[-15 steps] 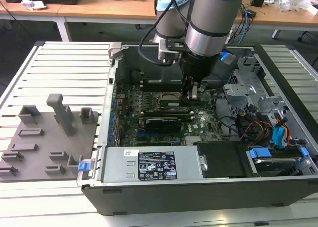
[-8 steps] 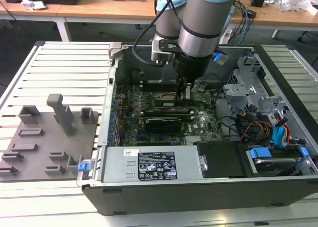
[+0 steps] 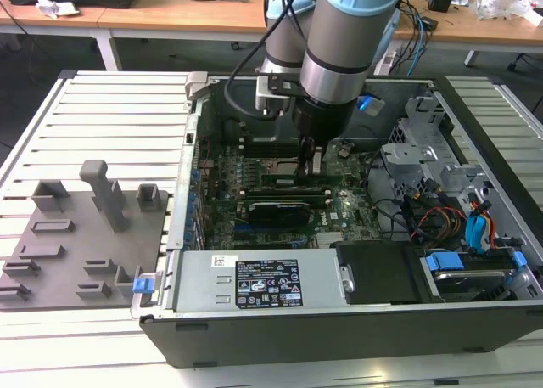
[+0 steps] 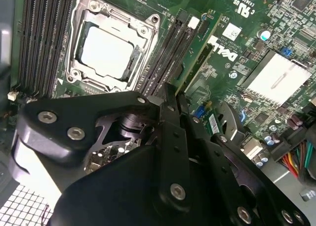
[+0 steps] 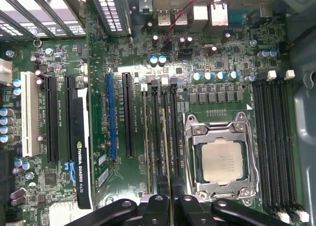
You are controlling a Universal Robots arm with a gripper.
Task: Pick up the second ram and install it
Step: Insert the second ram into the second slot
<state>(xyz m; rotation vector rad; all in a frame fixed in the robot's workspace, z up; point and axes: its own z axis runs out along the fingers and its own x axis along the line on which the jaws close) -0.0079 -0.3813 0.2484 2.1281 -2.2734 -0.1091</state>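
Looking at the exterior view, we see our gripper [image 3: 310, 169] at frame centre, lowered onto the motherboard [image 3: 339, 205]. In both wrist views, its narrow-set fingers [image 5: 157, 206] pinch the second ram [image 5: 167, 152], held above the slots just beside the CPU socket [image 5: 221, 159].

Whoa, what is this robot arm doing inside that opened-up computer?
The arm's gripper is reaching down into the open computer case, right over the motherboard. It is at a slim green memory stick, the second ram, which is held on edge above the black memory slots next to the processor socket. In both wrist views the gripper's fingers sit on either side of the stick's near end.
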